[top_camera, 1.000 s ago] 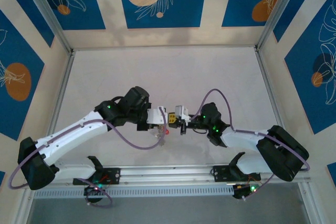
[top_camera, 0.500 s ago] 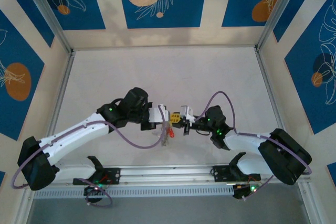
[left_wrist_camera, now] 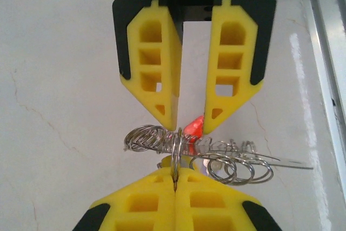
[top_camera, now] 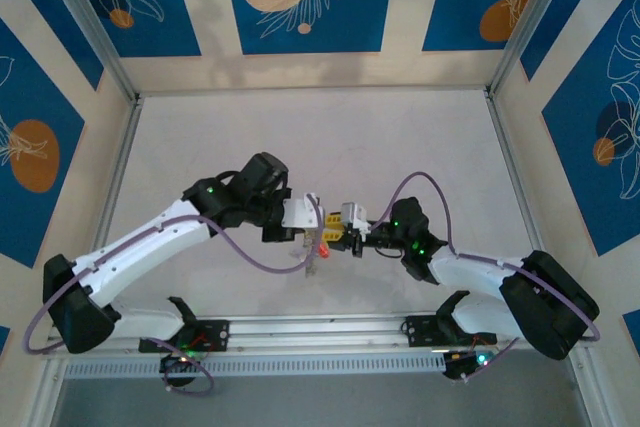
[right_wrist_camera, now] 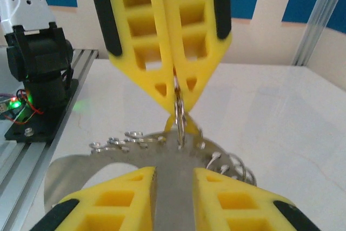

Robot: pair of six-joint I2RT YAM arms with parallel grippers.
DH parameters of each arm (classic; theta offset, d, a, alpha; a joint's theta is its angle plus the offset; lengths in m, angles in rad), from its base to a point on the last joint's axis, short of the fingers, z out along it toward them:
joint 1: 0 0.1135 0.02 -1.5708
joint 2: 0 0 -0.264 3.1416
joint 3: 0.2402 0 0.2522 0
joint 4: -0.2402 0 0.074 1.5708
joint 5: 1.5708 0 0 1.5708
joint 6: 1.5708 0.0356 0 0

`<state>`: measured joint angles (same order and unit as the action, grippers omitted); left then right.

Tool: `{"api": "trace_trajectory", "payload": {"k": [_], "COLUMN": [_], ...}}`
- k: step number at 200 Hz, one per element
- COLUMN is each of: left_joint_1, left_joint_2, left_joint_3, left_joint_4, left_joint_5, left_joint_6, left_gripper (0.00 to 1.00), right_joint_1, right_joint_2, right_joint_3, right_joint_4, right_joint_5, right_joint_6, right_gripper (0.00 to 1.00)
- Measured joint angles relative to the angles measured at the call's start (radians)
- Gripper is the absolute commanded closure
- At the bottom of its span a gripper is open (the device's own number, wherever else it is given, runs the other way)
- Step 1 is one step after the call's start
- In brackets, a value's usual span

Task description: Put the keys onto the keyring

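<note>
The thin grey metal wire keyring (left_wrist_camera: 175, 158) stands edge-on between my two grippers, lifted off the pale table (left_wrist_camera: 65, 52). It is caught at the very tips of my left gripper (left_wrist_camera: 175, 176), whose yellow fingers are pressed flat together on the wire. Just past those tips, close against the ring, sits the tiny key with the red plastic head (left_wrist_camera: 193, 128). A tangle of small silvery coiled rings (left_wrist_camera: 232, 167) trails off to both sides of it. I cannot tell whether the red key's own loop is already on the wire.

My right gripper (left_wrist_camera: 190, 124) faces the left one tip to tip. Its fingers are parted by a narrow gap, and the red head lies outside that gap, nearer one fingertip. I judge that it is not clamped.

To do this step well, I think the left grip should be firm and motionless. The ring is held by only a sliver of wire and could twist or slip out. The right fingers should close on the key's head alone, not on the coils, and hold it square to the ring. I would then feed it in small moves along the wire, without pulling away from the left tips. The risk I see is the loose tangle snagging and dragging the ring askew.
</note>
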<state>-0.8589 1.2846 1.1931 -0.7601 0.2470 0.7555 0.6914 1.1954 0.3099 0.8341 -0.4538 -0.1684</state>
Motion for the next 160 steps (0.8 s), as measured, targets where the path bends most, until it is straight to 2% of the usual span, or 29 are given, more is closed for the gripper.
{"api": "trace_trajectory", "payload": {"k": [48, 127, 160], "left_joint_1": [-0.04, -0.043, -0.043], "left_joint_2": [0.093, 0.117, 0.117], "left_joint_3": [0.078, 0.1, 0.1], "left_joint_4": [-0.126, -0.148, -0.146], "left_joint_5": [-0.073, -0.094, -0.076], "left_joint_6": [0.041, 0.04, 0.04], "left_gripper": [1.0, 1.0, 1.0], "right_joint_1": [0.0, 0.023, 0.027], "right_joint_2": [0.018, 0.068, 0.073], "right_joint_3": [0.039, 0.049, 0.055], "right_joint_4": [-0.035, -0.034, -0.032], "right_joint_5": [-0.023, -0.036, -0.036], "right_joint_6": [0.0, 0.015, 0.021], "right_gripper": [0.71, 0.72, 0.81]}}
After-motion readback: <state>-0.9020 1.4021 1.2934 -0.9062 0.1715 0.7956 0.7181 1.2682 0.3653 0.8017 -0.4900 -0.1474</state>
